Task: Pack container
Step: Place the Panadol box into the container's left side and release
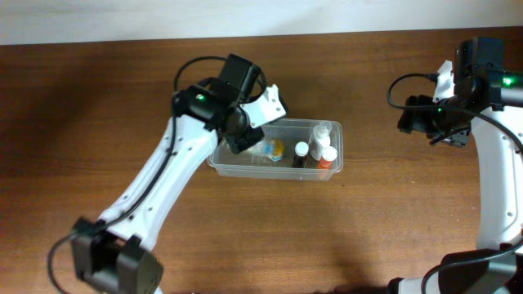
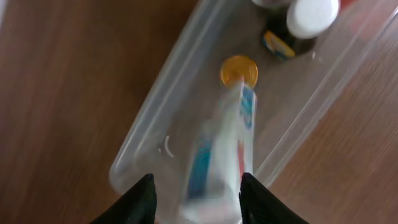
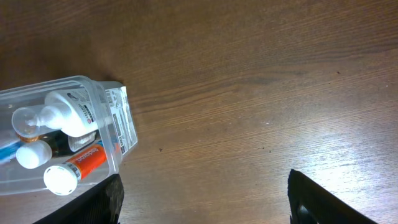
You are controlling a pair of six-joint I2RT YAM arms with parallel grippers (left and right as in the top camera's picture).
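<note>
Well, container (image 1: 270, 171) holding small bottles (image 3: 68, 113), blue-white tube (image 2: 217, 155)

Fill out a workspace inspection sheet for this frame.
Surface: brown wooden table, no spills seen.
Job's things: clear container holds a pump bottle, dark bottle, orange tube and blue-white tube.
Clutter: nothing seen.
Grippers: left end effector straddles the blue-white tube, grip unclear; right end effector open, empty, beside the container.
Cables: black cable loops at both arms.
Surroundings: pale strip beyond the far edge.
</note>
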